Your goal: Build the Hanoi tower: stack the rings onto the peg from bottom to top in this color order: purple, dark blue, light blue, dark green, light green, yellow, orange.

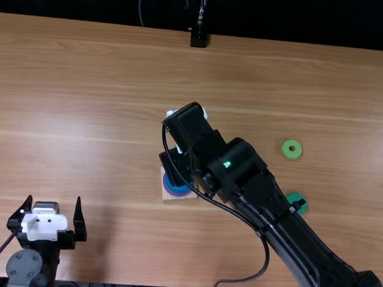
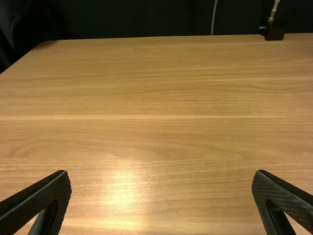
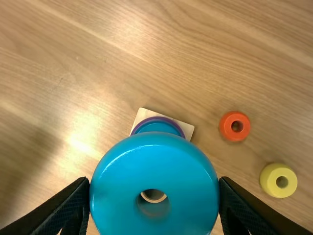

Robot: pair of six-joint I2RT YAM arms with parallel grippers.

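Note:
The right gripper (image 1: 176, 167) is over the wooden base (image 1: 180, 199), covering most of it. In the right wrist view, the right gripper (image 3: 154, 182) is shut on the light blue ring (image 3: 154, 166), held flat with its hole facing the camera. Beyond it, the purple ring (image 3: 161, 119) lies on the base (image 3: 141, 115) with the dark blue ring (image 3: 157, 127) on top. Orange ring (image 3: 226, 127) and yellow ring (image 3: 269, 184) lie beside the base. Light green ring (image 1: 286, 150) and dark green ring (image 1: 296, 198) are on the right. Left gripper (image 1: 53, 199) stands open; in its wrist view, left gripper (image 2: 161, 172) holds nothing.
The right arm stretches diagonally across the table (image 1: 103, 99), passing over part of the dark green ring, with a cable looping beside it. A black stand foot (image 1: 198, 39) is at the table's far edge.

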